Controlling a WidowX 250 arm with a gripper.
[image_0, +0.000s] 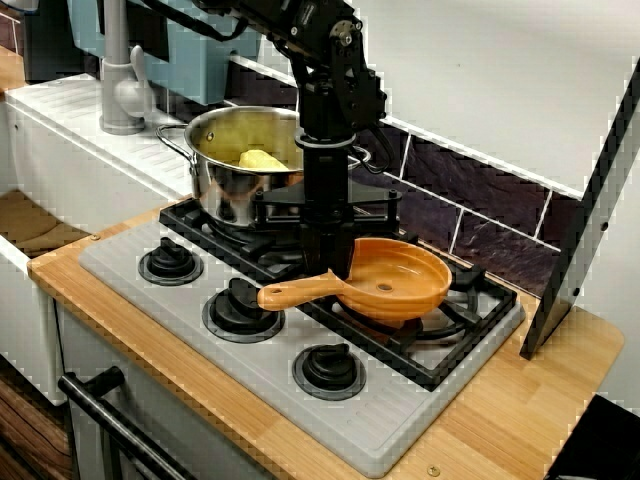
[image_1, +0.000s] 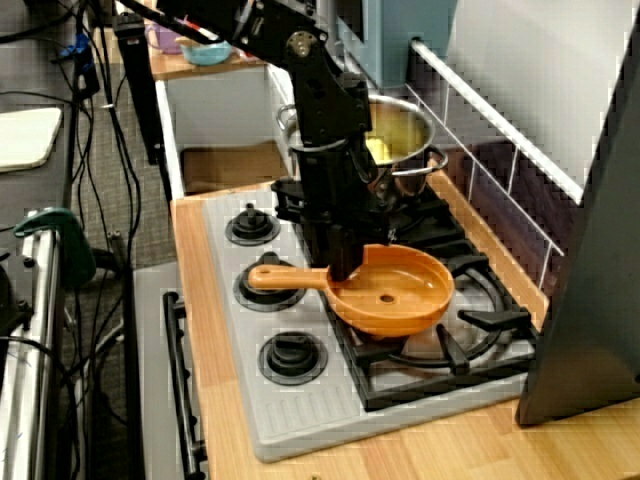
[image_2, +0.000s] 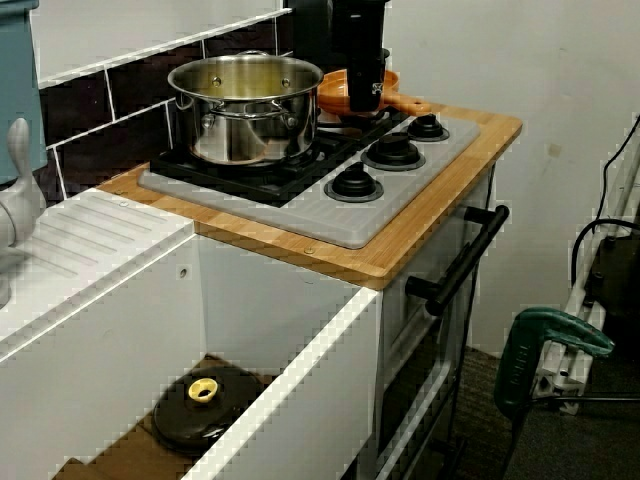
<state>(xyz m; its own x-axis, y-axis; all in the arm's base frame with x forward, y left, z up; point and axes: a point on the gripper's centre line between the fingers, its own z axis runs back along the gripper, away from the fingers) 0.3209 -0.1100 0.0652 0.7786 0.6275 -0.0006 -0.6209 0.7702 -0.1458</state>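
Note:
My black gripper points straight down over the right burner of a toy stove. Its fingers are shut on the rim of an orange pan, where the handle joins the bowl. The pan sits level at or just above the black grate, and I cannot tell whether it touches. From the high side view, the gripper stands at the pan rim's left side. In the low view from the sink, the gripper hides the middle of the pan.
A steel pot holding a yellow lump stands on the back burner, just behind the arm. Three black knobs line the grey stove front. A dark leaning panel stands at right, a faucet at left, and a black lid lies in the sink.

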